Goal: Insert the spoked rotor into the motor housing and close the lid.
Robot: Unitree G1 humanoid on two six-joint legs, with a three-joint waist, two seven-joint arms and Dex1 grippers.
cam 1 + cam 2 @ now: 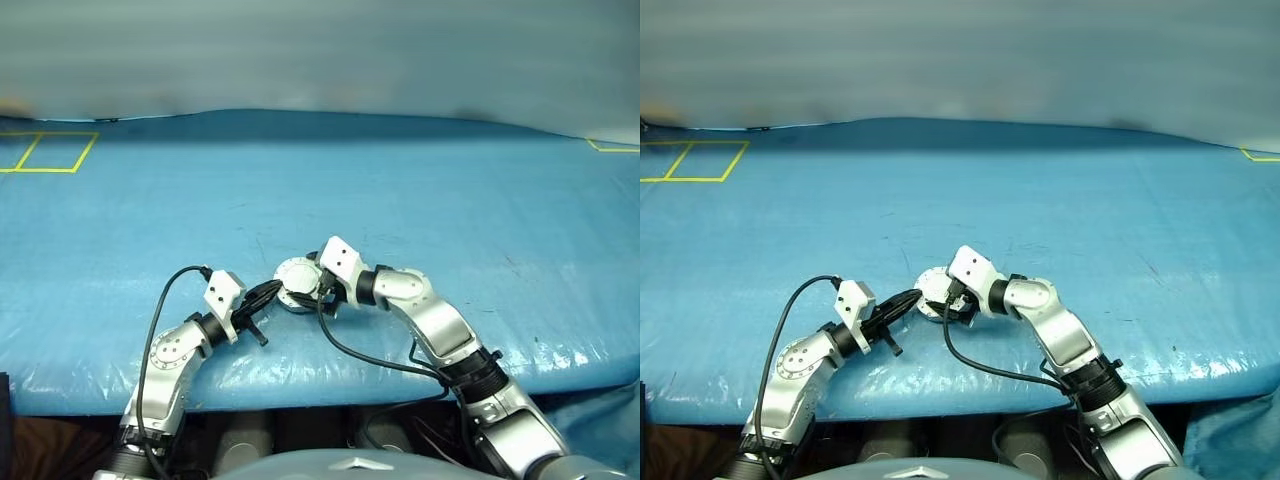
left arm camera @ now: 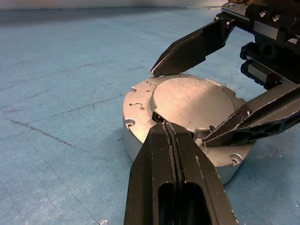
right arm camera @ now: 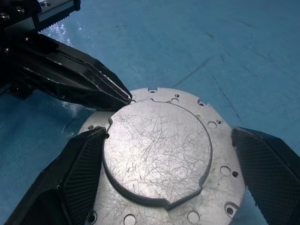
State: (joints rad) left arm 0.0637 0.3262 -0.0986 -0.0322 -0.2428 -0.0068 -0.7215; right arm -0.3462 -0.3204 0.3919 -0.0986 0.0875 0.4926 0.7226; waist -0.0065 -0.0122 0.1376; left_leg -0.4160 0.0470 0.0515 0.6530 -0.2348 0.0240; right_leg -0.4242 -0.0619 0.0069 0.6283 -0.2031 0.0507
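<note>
The motor housing (image 2: 135, 143) sits on the blue table near its front edge, with the lid (image 3: 157, 150) lying flat on top, plain grey outer face up. My left gripper (image 2: 165, 130) is shut, and its tip rests at the rim of the lid's raised centre. My right gripper (image 3: 168, 132) is open and comes in from the opposite side. One of its fingers (image 3: 79, 173) is over the lid's edge and the other stands just off the housing's side. In the head views both grippers meet at the housing (image 1: 295, 283). The spoked rotor is hidden.
The blue sheet-covered table (image 1: 450, 200) stretches wide around the housing. Yellow tape squares (image 1: 45, 152) mark its far left corner, and another tape mark (image 1: 612, 147) lies at the far right. The table's front edge (image 1: 300, 395) runs close below both arms.
</note>
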